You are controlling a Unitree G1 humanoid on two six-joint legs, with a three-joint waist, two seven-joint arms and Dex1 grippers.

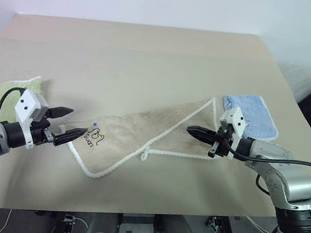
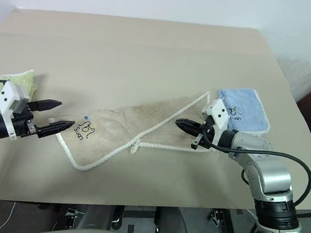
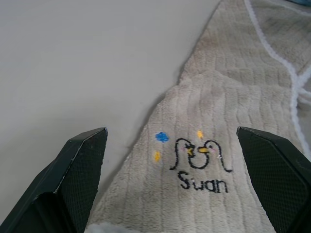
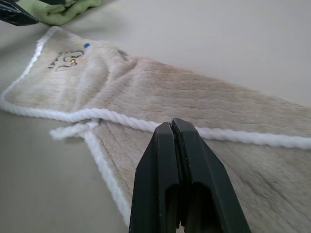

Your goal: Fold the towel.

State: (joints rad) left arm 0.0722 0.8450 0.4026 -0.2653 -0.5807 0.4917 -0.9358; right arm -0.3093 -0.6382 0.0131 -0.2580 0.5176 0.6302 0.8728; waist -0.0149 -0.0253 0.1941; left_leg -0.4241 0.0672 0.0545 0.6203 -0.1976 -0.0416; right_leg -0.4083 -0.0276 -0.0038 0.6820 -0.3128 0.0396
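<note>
Light green folded terry towel (image 1: 10, 96) at 9 o'clock on the beige tabletop (image 1: 152, 58). Left gripper (image 1: 68, 125) just beside it, black fingers spread wide, holding nothing, tips at the near-left end of the beige-tan terry towel with white corded edging (image 1: 141, 135). That towel lies mid-table, partly folded, long axis running 8 to 2 o'clock. It's rumpled, with one flap lapped over. Dark embroidered lettering (image 3: 201, 167) and blue tag (image 3: 162, 137) sit dead ahead between the left fingers, so the left arm looks better placed for the next grab. White loop (image 1: 145, 154) at the near edge. Right gripper (image 1: 198, 133) pinched shut, empty, over the towel's far-right end. Light blue folded towel (image 1: 254, 114) at 3 o'clock.
</note>
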